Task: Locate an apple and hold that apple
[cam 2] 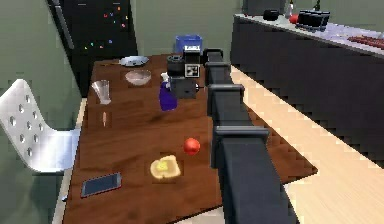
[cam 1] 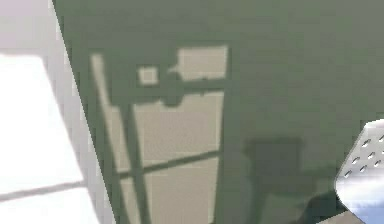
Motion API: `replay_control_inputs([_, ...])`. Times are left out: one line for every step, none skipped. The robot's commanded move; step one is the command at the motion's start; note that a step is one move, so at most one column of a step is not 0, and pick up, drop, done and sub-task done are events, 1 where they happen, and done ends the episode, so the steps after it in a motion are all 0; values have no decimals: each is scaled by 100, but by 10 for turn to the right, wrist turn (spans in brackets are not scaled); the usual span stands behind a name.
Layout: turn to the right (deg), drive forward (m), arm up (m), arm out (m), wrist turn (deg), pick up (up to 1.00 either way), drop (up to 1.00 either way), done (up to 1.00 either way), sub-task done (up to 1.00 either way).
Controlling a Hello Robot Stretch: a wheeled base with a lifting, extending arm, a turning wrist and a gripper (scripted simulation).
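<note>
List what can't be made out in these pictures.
Gripper, arm side view: its far end blends with a black appliance on the table; whether it holds anything can't be told.
Counter items, arm side view: too small to name.
White chair, forward view: cut by the right edge.

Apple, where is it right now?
In the arm side view, the red apple sits on the wooden table, just left of the dark arm and beside the toast.

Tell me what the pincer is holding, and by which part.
It cannot be told: the pincer shows against things standing on the table. The apple lies on the table beside the arm.
</note>
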Motion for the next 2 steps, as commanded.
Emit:
replay_control_inputs([0,0,0,0,60,0,0,0,0])
replay_control_inputs([0,0,-28,0,0,0,0,0,0])
